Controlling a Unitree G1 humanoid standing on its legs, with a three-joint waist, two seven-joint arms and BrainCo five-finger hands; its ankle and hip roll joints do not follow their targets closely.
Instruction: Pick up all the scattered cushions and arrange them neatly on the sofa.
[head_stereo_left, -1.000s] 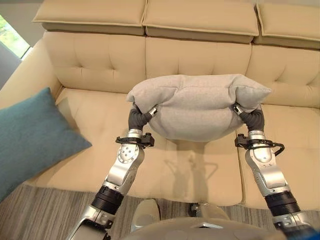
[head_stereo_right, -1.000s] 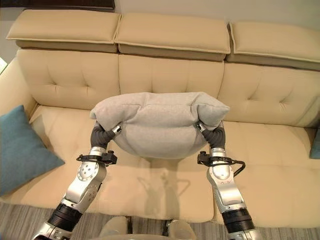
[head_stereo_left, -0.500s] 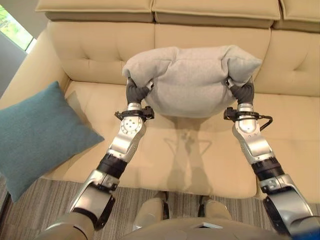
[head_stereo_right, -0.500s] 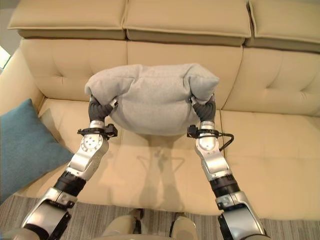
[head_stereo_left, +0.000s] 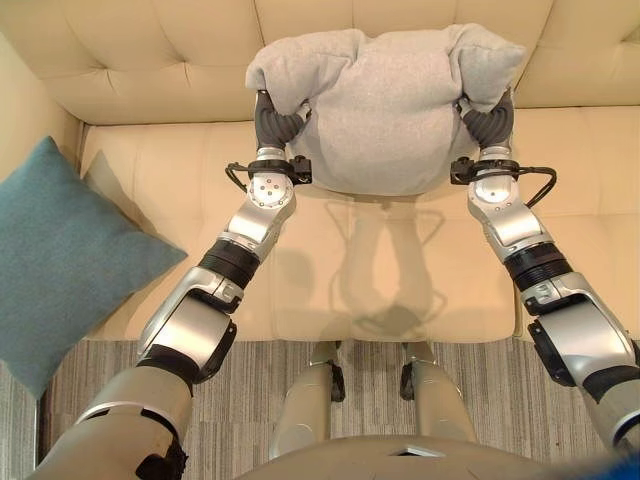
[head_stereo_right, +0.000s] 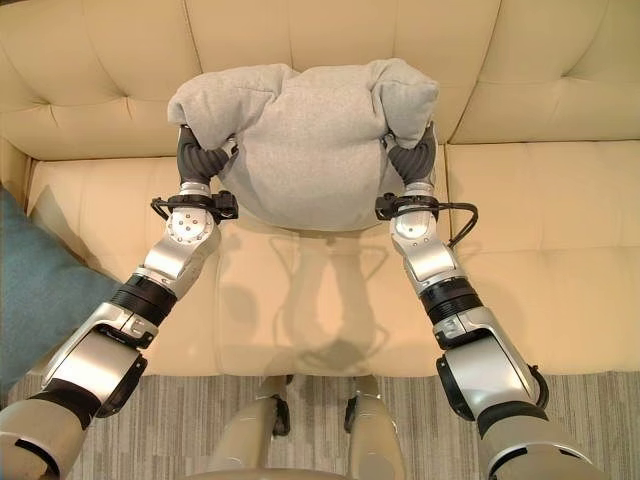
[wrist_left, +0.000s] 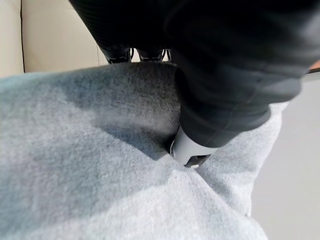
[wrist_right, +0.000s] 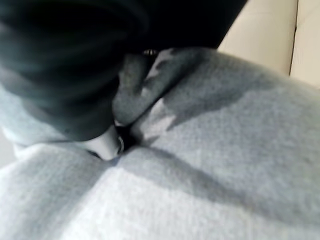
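Cream leather sofa (head_stereo_left: 150, 180) seen from above, w/ tufted backrest and wide seat cushions divided by seams. A teal cushion (head_stereo_left: 60, 260) is propped on the seat at the sofa's left end, leaning toward the armrest, its lower corner hanging past the seat's front edge. The rest of the seat is shown bare, marked by shadows near the middle. In front of the sofa, a grey striped carpet (head_stereo_left: 480, 390) covers the floor.
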